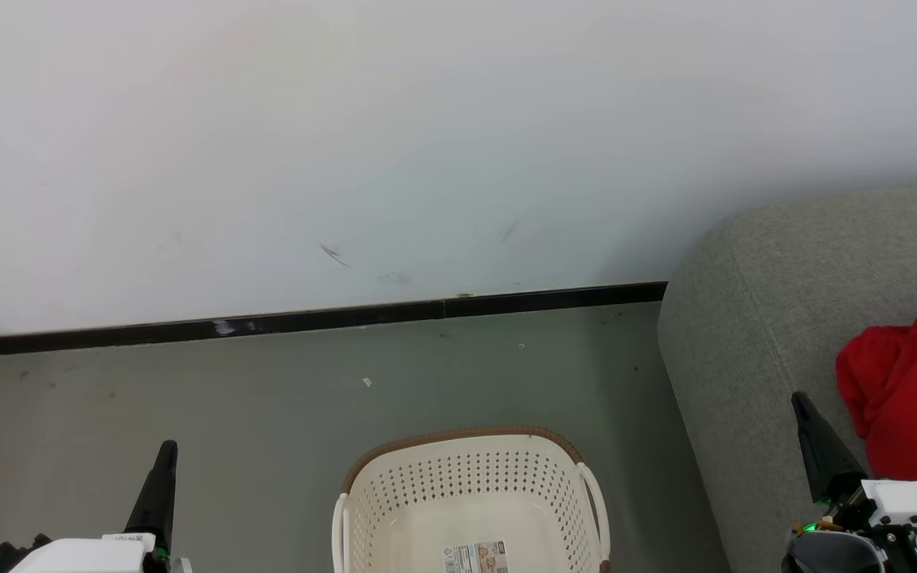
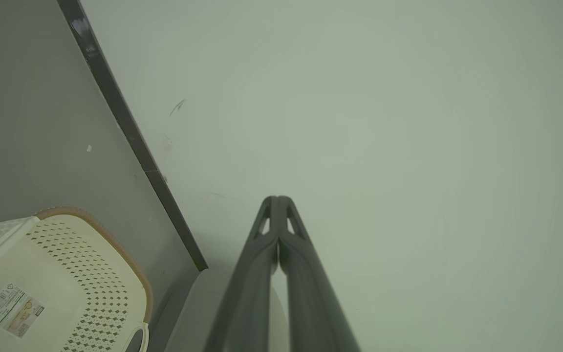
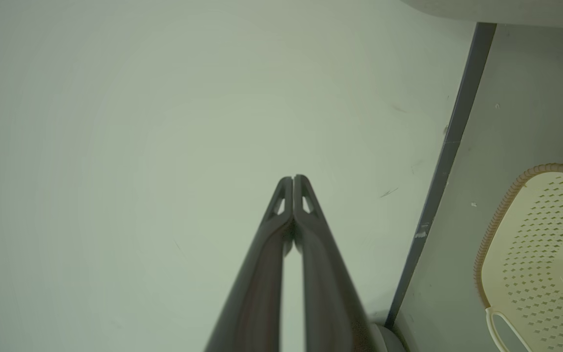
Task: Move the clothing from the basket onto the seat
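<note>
On the grey sofa (image 1: 753, 318) the red clothing (image 1: 904, 390) lies heaped; the basket (image 1: 458, 434) on the floor (image 1: 267, 398) shows a bare bottom, so the move looks done. The left tool (image 2: 277, 200) and right tool (image 3: 293, 180) are pinched closed, holding nothing.

Left gripper (image 2: 277, 198) fingers (image 2: 257, 264) closed on nothing, cream basket (image 2: 91, 274) lower left

A plain white wall (image 1: 427, 119) bearing faint dark scuff marks (image 1: 335, 255) meets a smooth grey-green floor (image 1: 228, 398) along a glossy black baseboard strip (image 1: 307, 320). A tiny white speck (image 1: 367, 382) lies on the floor.
</note>
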You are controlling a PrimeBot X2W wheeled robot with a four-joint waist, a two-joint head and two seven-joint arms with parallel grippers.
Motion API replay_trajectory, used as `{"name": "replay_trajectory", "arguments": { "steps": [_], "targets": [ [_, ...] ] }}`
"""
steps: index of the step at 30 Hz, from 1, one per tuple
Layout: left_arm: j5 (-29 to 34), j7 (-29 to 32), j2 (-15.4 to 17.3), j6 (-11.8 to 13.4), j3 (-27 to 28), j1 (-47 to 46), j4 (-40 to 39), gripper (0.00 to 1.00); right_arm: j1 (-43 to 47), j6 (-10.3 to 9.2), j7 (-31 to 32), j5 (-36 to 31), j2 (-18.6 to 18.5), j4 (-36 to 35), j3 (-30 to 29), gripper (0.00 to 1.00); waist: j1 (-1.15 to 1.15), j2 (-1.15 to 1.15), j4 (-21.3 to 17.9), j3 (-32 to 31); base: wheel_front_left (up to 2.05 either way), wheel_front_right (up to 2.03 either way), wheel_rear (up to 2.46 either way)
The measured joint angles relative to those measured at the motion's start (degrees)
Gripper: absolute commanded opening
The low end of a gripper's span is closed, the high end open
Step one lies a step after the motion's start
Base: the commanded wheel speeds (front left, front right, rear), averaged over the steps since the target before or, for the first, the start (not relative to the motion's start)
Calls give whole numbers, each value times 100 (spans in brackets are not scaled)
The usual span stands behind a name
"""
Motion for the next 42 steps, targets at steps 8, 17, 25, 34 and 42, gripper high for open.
{"name": "replay_trajectory", "arguments": {
  "steps": [8, 17, 25, 34, 42],
  "targets": [
    [0, 1, 0, -1, 1, -1, 29, 0, 0, 0, 1, 0, 0, 18, -1, 0, 0, 0, 0, -1, 0, 0, 0],
    [0, 1, 0, -18, 3, -69, 54, 0, -2, 0, 7, -1, 0, 46, -2, 0, 0, 0, 0, -2, 0, 0, 0],
    [0, 2, -2, -46, 9, -98, 66, 0, -5, 0, 8, -2, 0, 87, -4, 0, -1, 0, 0, -2, 0, 0, 0],
    [0, 8, -3, -48, 14, -98, 86, 0, -6, 0, 10, -7, 1, 91, -8, 0, -1, 0, 0, -3, 0, 0, 0],
    [0, 8, -3, -51, 21, -98, 105, 0, -7, 0, 48, -7, 1, 94, -12, 0, -1, 0, 0, -3, 0, 0, 0]
  ]
}}
